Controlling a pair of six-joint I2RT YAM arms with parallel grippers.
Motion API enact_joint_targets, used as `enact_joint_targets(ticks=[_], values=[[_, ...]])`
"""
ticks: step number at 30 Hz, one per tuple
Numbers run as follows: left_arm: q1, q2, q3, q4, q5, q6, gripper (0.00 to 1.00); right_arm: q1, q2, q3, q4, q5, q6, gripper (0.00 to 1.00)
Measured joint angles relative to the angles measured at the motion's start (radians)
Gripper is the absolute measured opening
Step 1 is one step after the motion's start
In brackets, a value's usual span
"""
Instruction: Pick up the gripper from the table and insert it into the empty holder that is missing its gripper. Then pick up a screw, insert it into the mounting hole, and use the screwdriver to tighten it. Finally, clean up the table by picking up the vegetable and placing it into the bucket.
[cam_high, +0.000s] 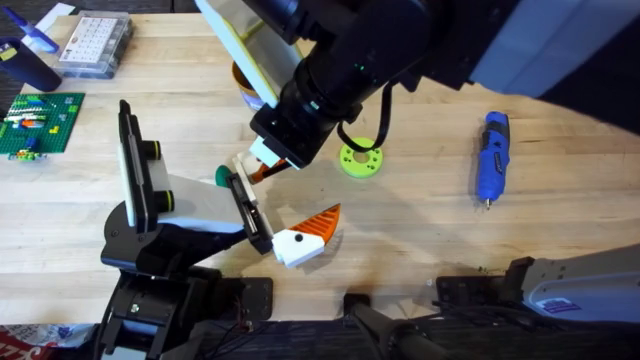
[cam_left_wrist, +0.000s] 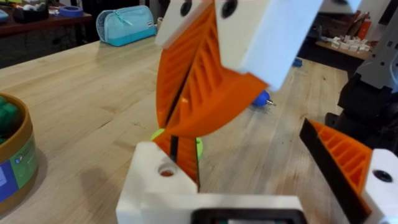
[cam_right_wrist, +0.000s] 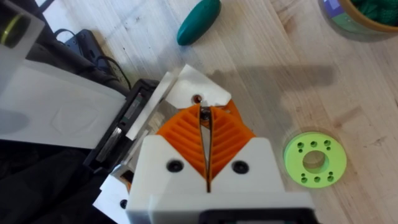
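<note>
The right tool (cam_right_wrist: 205, 134), pads pinched on a tiny screw, sits over the white block's hole (cam_right_wrist: 198, 98). Screw step: next, lower it straight in.

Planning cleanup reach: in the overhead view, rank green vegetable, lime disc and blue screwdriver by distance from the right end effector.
1. Green vegetable, just left of the right end effector.
2. Lime disc, to its right.
3. Blue screwdriver, far right.

Wood table (cam_high: 420, 230) carries: screwdriver (cam_high: 492, 156) 3 o'clock, green disc (cam_high: 360, 160) centre, holder (cam_high: 180, 215) 8 o'clock.
</note>
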Motion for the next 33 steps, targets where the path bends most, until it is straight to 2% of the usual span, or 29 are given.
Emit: enact_joint_targets(ticks=[10,20,33], values=[[0.000,0.000,0.000,0.000,0.000,-0.008,0.995,-0.014,-0.006,0.000,-0.027,0.000,-0.001,0.005],[0.000,0.000,0.000,0.001,0.000,-0.008,0.995,-0.029,-0.078,0.000,-0.041,0.000,-0.001,0.005],[0.000,0.000,0.000,0.000,0.000,-0.008,0.995,-0.020,-0.063,0.000,0.029,-0.034,-0.036,0.005]])
